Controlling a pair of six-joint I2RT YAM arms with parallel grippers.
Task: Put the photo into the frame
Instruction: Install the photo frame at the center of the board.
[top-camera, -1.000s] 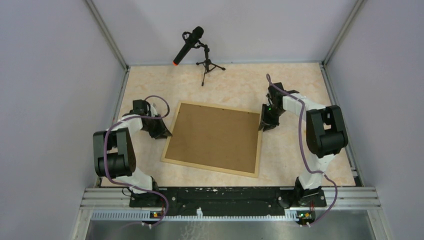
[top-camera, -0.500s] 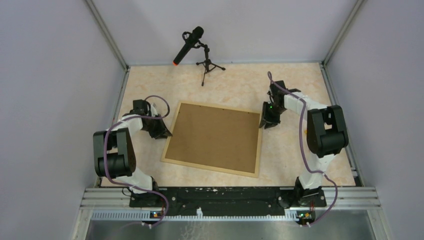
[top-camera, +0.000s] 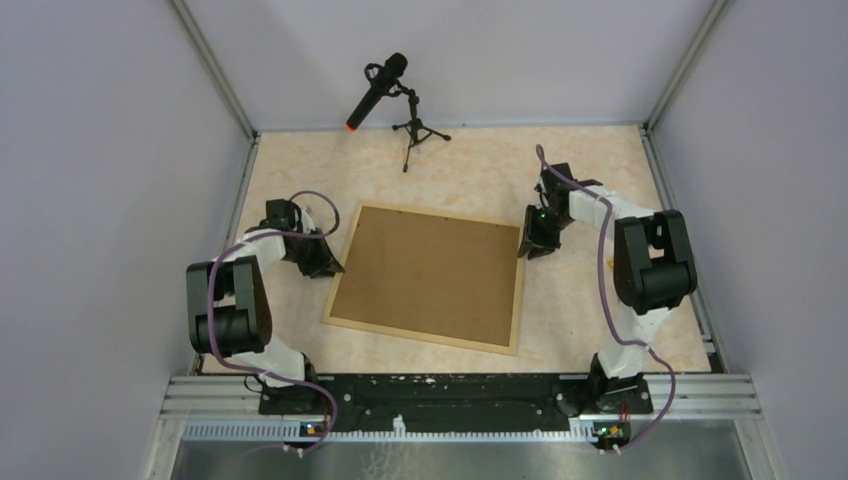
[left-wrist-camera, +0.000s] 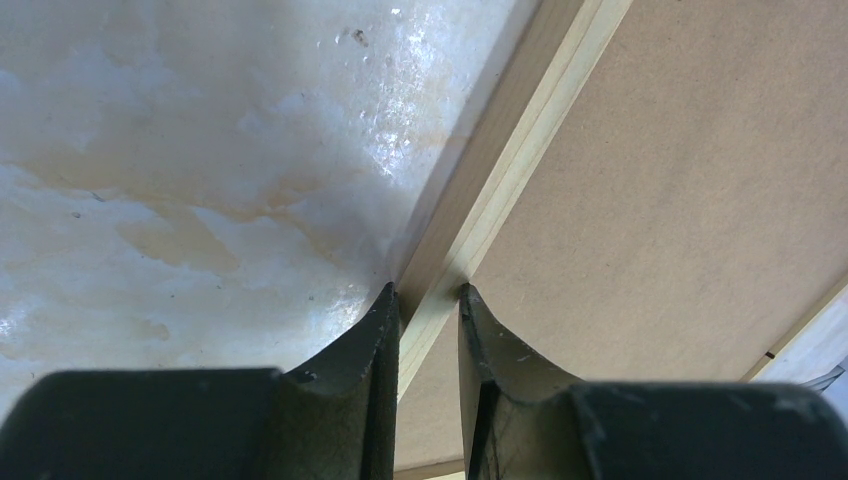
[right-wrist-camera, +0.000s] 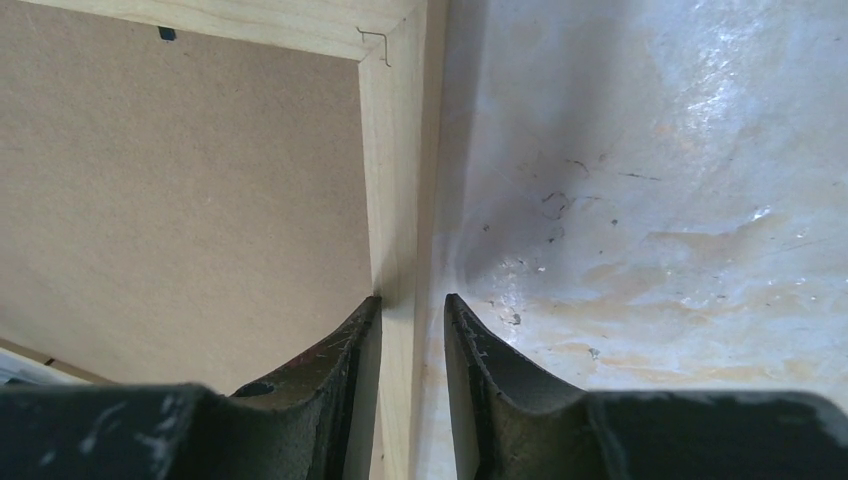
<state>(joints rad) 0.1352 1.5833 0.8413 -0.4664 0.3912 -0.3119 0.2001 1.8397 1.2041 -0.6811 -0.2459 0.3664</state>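
Frame side sits clamped in left tool; right tool is open around the other.

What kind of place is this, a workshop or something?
Most likely a robotics lab's test booth: plain grey walls box in a table, a left arm and a right arm are bolted at its near edge, and a microphone on a tripod stands at the back.

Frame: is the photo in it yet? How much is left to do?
Looks done: the brown backing board sits inside the wooden frame, which lies back up on the table. No photo shows, so I cannot tell if it is underneath. In hand: the left gripper pinches a side rail, the right gripper holds nothing yet. Left: probably lifting or turning the frame over to check.
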